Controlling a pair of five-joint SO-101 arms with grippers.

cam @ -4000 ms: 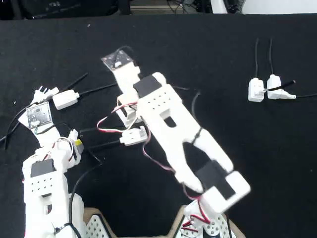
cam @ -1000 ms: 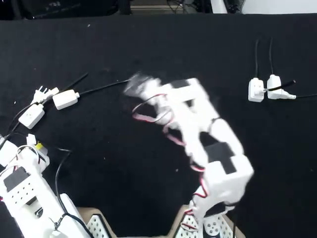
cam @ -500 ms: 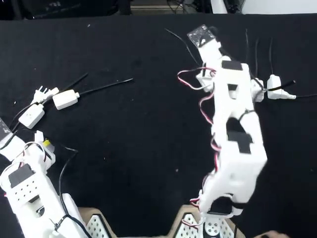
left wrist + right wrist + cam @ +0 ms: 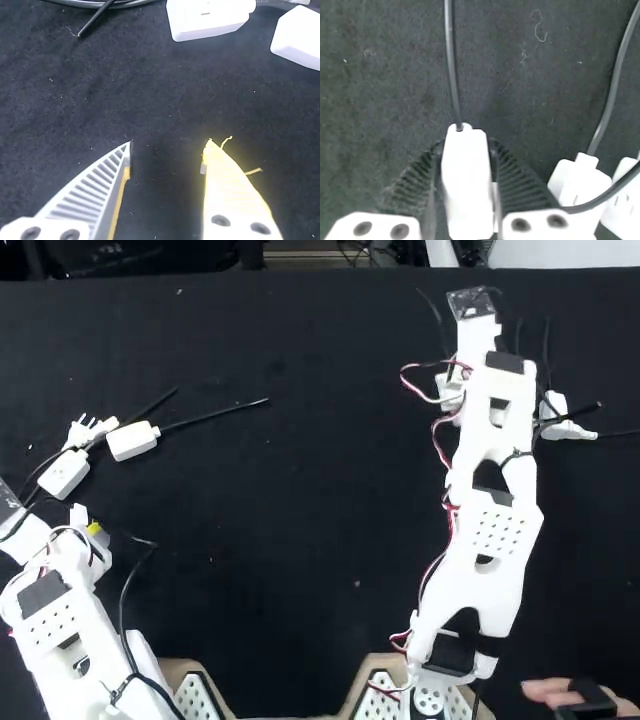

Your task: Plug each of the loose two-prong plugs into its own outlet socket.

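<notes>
My right gripper (image 4: 465, 150) is shut on a white outlet socket whose black cord (image 4: 451, 60) runs away from it over the black mat. In the high view that gripper (image 4: 470, 308) is at the far right of the table, just beside two white outlet sockets (image 4: 553, 408). The same sockets (image 4: 580, 185) lie close beside the held one. A pronged white plug (image 4: 85, 426) and two white blocks (image 4: 132, 440) lie at the left. My left gripper (image 4: 167, 150) is open above bare mat, a little short of two white blocks (image 4: 207, 17).
Black cords (image 4: 210, 413) trail over the mat from the pieces on the left. More cords (image 4: 546, 340) run from the right sockets toward the far edge. My left arm (image 4: 50, 605) sits at the near left corner. The mat's middle (image 4: 300, 500) is bare.
My right arm has swung from the table's middle to the far right, carrying the white socket to the two sockets. My left arm has drawn back to the near left edge.
</notes>
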